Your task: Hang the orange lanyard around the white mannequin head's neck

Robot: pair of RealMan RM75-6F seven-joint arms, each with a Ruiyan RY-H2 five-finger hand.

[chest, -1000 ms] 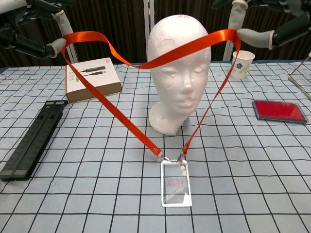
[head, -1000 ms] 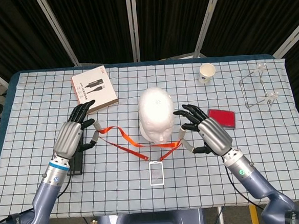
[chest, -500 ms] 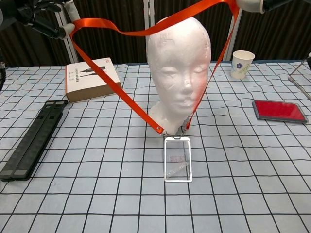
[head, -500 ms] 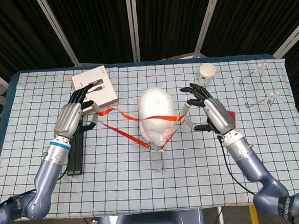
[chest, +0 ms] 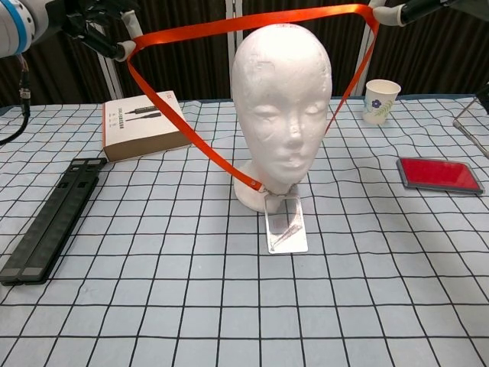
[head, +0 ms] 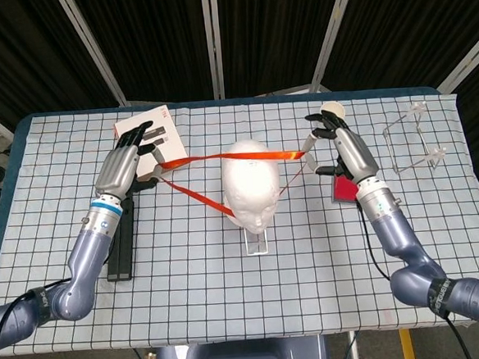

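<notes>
The white mannequin head [head: 253,181] [chest: 281,107] stands mid-table, facing me. The orange lanyard [head: 213,158] [chest: 229,22] is stretched in a wide loop above the crown, its far band passing over the top of the head. My left hand [head: 129,158] [chest: 99,27] pinches the loop's left end, and my right hand [head: 333,146] [chest: 409,9] pinches its right end. The straps run down on either side of the face to the clear badge holder [head: 255,239] [chest: 286,222], which leans against the base of the neck.
A brown and white box [head: 156,138] [chest: 145,122] lies behind my left hand. A black bar [head: 121,245] [chest: 47,218] lies at the left. A paper cup [head: 331,109] [chest: 380,100], a red card [chest: 438,173] and a clear stand [head: 412,141] sit at the right.
Both hands have moved back, carrying the loop from in front of the face to above the crown. The badge holder slid toward the neck and tilted up.
</notes>
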